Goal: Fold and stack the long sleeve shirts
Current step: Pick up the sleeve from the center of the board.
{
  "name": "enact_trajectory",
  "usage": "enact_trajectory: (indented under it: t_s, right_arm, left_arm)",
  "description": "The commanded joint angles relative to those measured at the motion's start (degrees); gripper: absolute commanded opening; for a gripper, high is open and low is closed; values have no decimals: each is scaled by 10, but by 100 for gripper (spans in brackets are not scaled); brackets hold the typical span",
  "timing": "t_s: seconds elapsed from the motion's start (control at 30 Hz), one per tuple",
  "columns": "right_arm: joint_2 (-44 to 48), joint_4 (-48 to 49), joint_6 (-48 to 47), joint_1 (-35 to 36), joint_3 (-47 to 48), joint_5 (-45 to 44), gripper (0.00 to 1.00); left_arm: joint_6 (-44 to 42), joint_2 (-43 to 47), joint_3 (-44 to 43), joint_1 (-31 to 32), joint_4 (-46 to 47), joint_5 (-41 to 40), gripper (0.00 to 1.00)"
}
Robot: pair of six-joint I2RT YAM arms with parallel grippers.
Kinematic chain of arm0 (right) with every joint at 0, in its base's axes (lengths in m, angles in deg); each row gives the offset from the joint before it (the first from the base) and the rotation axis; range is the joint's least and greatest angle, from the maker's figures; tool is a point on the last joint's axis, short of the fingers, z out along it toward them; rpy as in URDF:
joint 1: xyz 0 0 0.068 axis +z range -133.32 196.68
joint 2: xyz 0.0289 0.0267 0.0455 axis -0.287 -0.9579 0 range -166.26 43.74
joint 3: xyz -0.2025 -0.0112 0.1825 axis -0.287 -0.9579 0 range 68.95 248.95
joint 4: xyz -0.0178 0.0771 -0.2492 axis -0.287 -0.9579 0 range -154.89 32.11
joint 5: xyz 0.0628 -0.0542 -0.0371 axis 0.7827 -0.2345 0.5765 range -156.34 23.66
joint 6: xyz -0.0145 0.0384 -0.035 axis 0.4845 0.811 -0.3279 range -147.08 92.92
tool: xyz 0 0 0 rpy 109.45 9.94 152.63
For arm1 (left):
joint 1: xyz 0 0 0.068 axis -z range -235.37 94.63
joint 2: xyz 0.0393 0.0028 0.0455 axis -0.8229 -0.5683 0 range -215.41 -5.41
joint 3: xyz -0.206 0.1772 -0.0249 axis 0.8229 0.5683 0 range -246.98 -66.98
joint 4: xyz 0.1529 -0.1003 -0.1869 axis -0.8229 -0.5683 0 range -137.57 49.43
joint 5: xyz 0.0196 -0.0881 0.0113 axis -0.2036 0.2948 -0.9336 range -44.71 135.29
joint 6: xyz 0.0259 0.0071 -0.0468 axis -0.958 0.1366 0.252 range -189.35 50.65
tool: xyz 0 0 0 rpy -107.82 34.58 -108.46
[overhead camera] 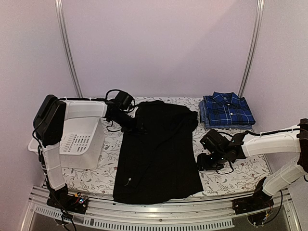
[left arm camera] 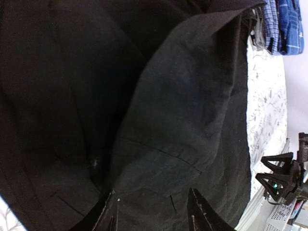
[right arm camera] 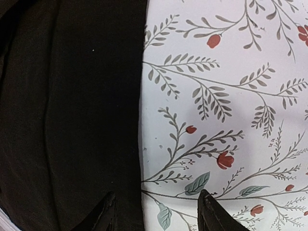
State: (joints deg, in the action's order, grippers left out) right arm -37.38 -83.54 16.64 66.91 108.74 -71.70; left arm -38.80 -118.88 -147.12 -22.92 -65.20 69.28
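Note:
The black shirt lies spread lengthwise in the middle of the table, partly folded in at its top. The blue plaid shirt lies folded at the back right. My left gripper is open at the black shirt's upper left edge; in the left wrist view its fingers stand apart over black cloth. My right gripper is open at the shirt's right edge; in the right wrist view it straddles the cloth edge and the floral tablecloth.
A white slotted basket stands at the left of the table under the left arm. The floral tablecloth covers the table. A metal rail runs along the near edge.

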Motion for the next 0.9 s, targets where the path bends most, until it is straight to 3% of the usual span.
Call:
enact_trajectory:
  t_s: [0.0,0.23,0.57,0.7,0.87]
  right_arm:
    - [-5,0,-5,4,11,-9,56]
    - [4,-1,0,4,2,-9,56]
    - [12,2,7,4,-8,-11,56]
    - [14,-2,9,5,-9,-10,56]
    - [-3,-14,20,23,6,-19,55]
  left_arm:
    - [-37,-1,-21,-3,-29,-76,49]
    - [-41,-18,-23,-1,-29,-105,50]
    - [-44,-47,-34,7,-25,-73,47]
    - [-43,-51,-34,15,-28,-67,40]
    - [-42,-49,-33,19,-28,-64,17]
